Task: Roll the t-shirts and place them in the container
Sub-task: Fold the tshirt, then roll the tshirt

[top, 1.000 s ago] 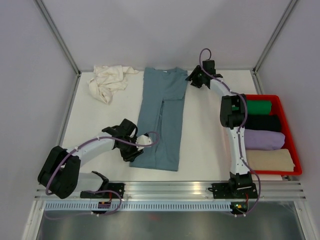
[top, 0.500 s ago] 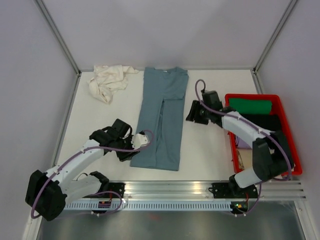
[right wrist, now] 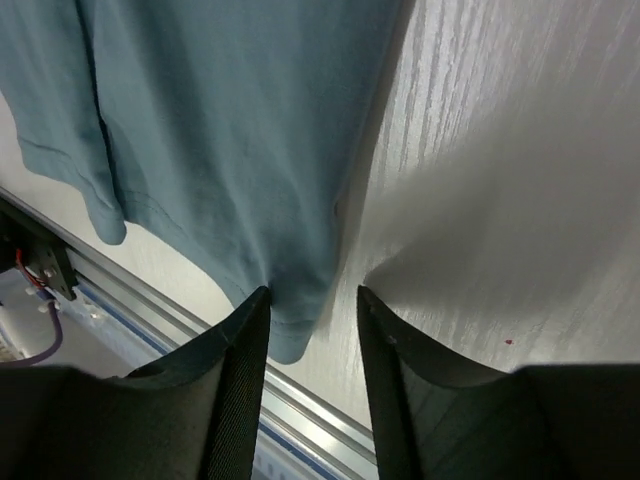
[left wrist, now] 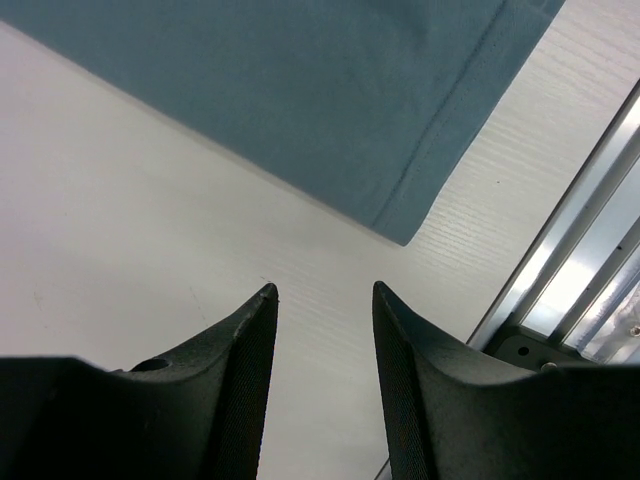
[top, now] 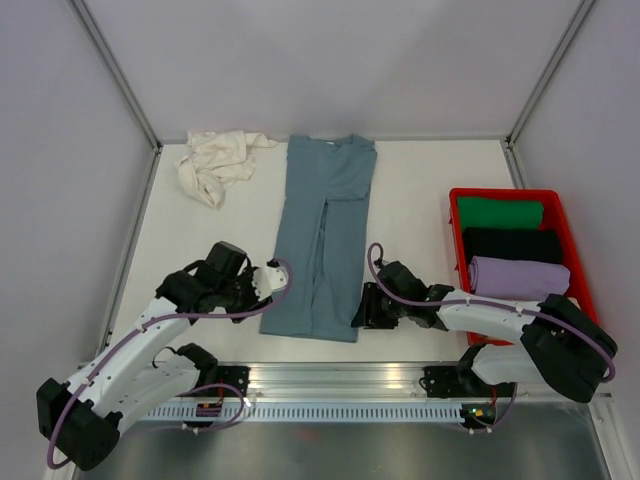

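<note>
A dusty blue-grey t-shirt [top: 325, 230] lies flat on the white table, folded into a long strip with the collar far and the hem near. A cream-white t-shirt [top: 215, 160] sits crumpled at the far left. My left gripper [top: 258, 298] is open just left of the hem's left corner. In the left wrist view, that gripper [left wrist: 325, 290] hangs over bare table with the shirt corner [left wrist: 400, 225] ahead of its tips. My right gripper [top: 361, 314] is open at the hem's right corner. In the right wrist view, the blue hem corner [right wrist: 300, 325] lies between its spread fingers [right wrist: 312, 292].
A red crate [top: 505, 192] stands at the right with rolled green [top: 500, 212], black [top: 515, 245] and lavender [top: 520, 275] shirts. An aluminium rail [top: 340, 378] runs along the near table edge, close behind both grippers. Grey walls enclose the sides.
My right arm swung from the collar end at the far side down to the hem's right corner. My left arm drew back off the hem's left corner, slightly left.
</note>
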Available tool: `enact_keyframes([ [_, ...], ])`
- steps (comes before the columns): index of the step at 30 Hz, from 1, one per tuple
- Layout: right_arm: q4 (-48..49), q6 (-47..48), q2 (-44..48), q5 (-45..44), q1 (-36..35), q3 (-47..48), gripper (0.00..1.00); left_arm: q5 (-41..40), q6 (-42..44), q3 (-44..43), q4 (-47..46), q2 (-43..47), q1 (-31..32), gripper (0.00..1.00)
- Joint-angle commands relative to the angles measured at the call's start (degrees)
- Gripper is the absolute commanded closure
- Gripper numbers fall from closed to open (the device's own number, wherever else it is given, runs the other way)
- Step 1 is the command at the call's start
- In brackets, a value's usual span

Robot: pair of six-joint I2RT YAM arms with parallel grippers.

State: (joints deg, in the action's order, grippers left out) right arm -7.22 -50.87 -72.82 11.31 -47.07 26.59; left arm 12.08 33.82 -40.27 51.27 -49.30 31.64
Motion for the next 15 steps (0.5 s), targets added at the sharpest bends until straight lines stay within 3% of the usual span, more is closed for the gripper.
enact_keyframes([
  [1, 5.3, -4.5, -2.1, -0.1, -0.4, -3.6, 0.54, 0.5, -1.2, -1.5, 0.1, 0.6, 0.3, 0.51],
  [2, 5.9, -4.2, -2.8, 0.4, -0.3, -3.6, 0.62, 1.2, -0.5, -1.1, 0.1, 0.6, 0.3, 0.51],
  [3, 6.7, -4.1, -4.1, 1.0, -0.4, -3.7, 0.81, 1.5, -0.2, -1.0, 0.1, 0.6, 0.3, 0.51],
  [5, 10.4, -4.5, -4.4, 2.8, -0.4, -4.5, 0.97, 3.7, 2.1, -0.6, 0.2, 0.7, 0.3, 0.51],
  [10, 0.5, -0.5, -0.2, -0.9, 0.0, -3.4, 1.0, 7.4, 2.9, -0.4, 0.3, -4.0, 0.4, 0.52],
  [13, -2.5, 0.2, 6.4, 0.3, 1.7, -7.4, 1.0, 8.6, 7.6, -0.3, 2.2, -4.0, 0.9, 0.52],
  [15, -5.7, 0.8, 9.7, -0.7, 3.6, -9.4, 1.0, 12.3, 16.4, -1.6, 7.3, -2.5, 1.4, 0.52],
])
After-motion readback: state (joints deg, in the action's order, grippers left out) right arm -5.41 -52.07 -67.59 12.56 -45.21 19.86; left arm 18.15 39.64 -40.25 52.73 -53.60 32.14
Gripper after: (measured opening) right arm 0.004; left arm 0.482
